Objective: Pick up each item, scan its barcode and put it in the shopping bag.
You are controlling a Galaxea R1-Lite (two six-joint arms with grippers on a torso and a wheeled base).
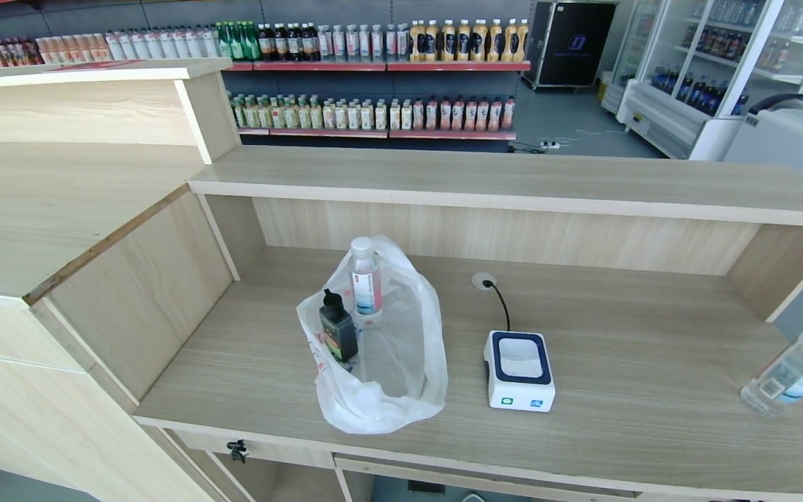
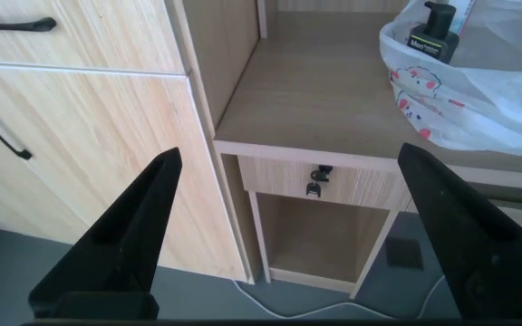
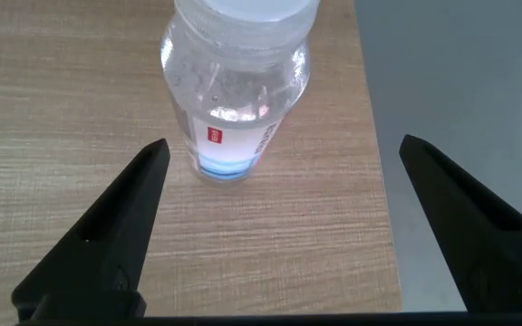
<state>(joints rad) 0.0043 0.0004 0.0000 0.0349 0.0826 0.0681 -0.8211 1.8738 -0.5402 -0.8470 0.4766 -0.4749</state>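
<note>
Since the right hand (image 3: 284, 149) hangs wide open and empty just short of the clear bottle (image 1: 792, 368) near the table's (image 1: 617, 432) right edge, I'd centre it, grip mid-body, and leave the label bare for the scanner (image 1: 518, 369).

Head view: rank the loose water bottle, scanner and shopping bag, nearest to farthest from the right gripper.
1. Water bottle: at the right end of the counter, just in front of the right gripper.
2. Scanner: mid-counter.
3. Shopping bag: left of the scanner.
</note>
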